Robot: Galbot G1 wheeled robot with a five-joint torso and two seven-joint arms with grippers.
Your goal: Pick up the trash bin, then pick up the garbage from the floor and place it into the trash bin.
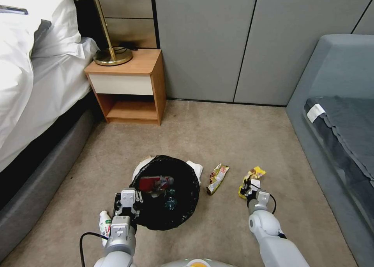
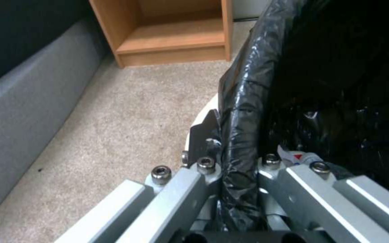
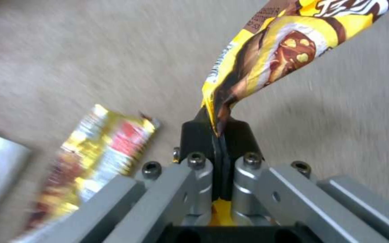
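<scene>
Two grippers hold loads. The left gripper (image 2: 237, 162) pinches the bin (image 1: 165, 191) rim. The right gripper (image 3: 221, 135) pinches a yellow wrapper (image 3: 266, 57); another wrapper (image 3: 91, 158) lies beside it.

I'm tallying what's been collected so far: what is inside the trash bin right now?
Inside the small round white trash bin with black liner, a red-and-white paper carton lies on top, with a clear bottle-like piece beside it. Anything beneath them is hidden by the dark liner.

Two wrappers (image 1: 217, 178) (image 1: 251, 179), one bin (image 1: 167, 191), two bottles (image 1: 104, 222)
</scene>
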